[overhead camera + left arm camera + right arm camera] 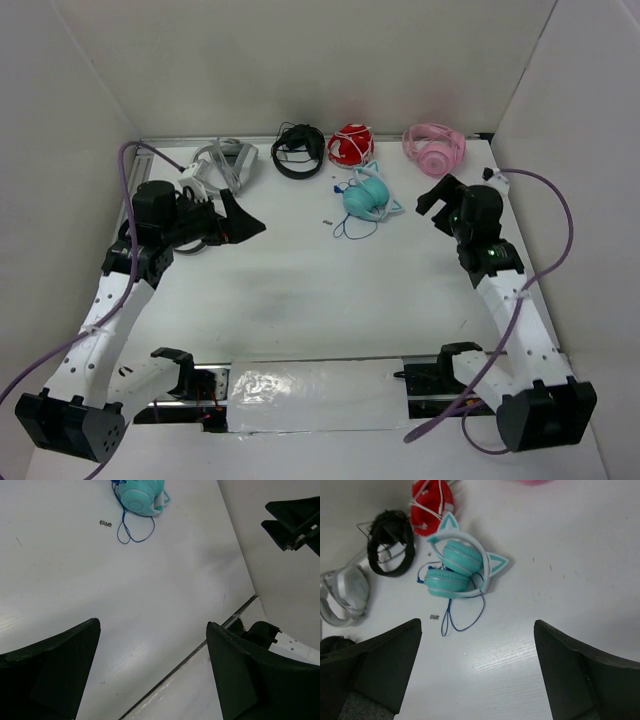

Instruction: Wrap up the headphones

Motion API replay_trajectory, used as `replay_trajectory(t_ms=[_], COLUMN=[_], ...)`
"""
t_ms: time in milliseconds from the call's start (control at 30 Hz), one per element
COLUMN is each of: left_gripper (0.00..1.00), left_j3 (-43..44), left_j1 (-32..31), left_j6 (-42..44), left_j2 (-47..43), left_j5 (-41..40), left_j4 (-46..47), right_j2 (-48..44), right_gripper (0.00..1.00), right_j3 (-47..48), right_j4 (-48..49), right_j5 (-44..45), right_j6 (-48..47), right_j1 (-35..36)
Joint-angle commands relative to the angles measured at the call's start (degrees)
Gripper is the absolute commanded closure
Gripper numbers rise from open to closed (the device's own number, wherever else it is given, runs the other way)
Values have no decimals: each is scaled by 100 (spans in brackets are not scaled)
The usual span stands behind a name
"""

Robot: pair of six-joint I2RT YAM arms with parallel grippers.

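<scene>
The left fingers [55,675] and the right fingers [375,670] are spread wide and hold nothing, probably poised over the tabletop [570,570] ready to reach in. The headphones [456,567] lie upper left of centre in the right wrist view. Their teal cups are folded together, the cat ears point outward, and the thin blue cable [465,622] trails loose below them, unwrapped.

You find the teal headphones [456,569] lying flat at the far middle, padded cups side by side, with a pale cat-eared headband. The thin blue cable [465,621] lies unwrapped, looping loosely on their near side.
</scene>
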Motion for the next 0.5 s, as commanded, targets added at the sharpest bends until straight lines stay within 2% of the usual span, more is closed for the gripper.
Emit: replay_trajectory(t_ms=[0,233,333,467], left_gripper=[1,1,1,1], left_j3=[-99,-169,-257,-293], left_j1=[22,13,13,5], left_j6=[-123,-334,-413,-378], left_j2=[50,305,375,446], left_j5=[48,-145,-224,-277], left_j4=[140,-80,-106,-150], right_j2=[530,2250,3175,4204], right_gripper=[0,2,12,15], right_j3=[267,662,1215,1953], right_j4=[150,309,55,-191], right_j5=[-317,-37,25,-45], right_j6=[22,383,366,121], right_j1=[4,30,126,407])
